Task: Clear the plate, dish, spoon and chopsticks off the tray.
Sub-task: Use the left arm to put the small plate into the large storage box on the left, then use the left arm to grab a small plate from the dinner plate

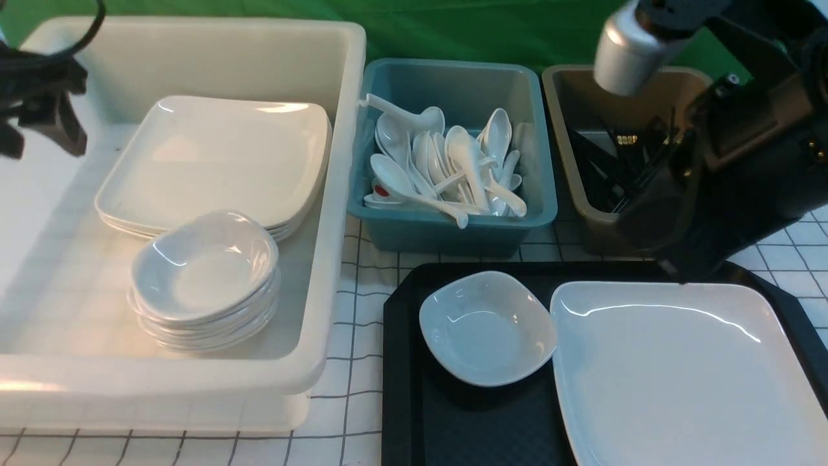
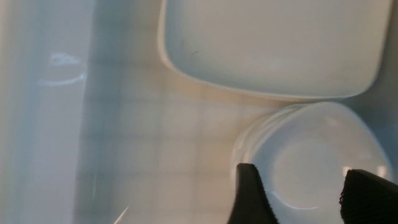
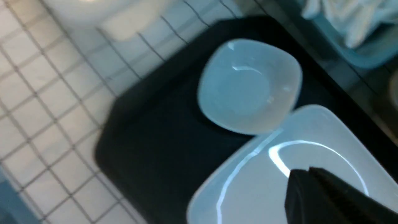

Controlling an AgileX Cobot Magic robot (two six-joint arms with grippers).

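The black tray (image 1: 466, 427) lies at the front right. On it a small white dish (image 1: 486, 327) sits beside the large white plate (image 1: 686, 375), their rims touching. My right gripper (image 1: 673, 268) is shut and empty, hanging high over the plate's (image 3: 258, 186) far edge; its closed tips (image 3: 300, 174) show above the plate. My left gripper (image 2: 300, 169) is open with nothing between its fingers, above a stack of small dishes (image 2: 311, 149) in the white tub. In the front view the left gripper (image 1: 39, 139) is at the far left. No spoon or chopsticks show on the tray.
The white tub (image 1: 336, 213) at left holds a stack of square plates (image 1: 220, 155) and several stacked small dishes (image 1: 204, 272). A blue tub (image 1: 446, 233) behind the tray holds several white spoons (image 1: 453, 168). A brown tub (image 1: 592, 213) holds black chopsticks (image 1: 608, 175).
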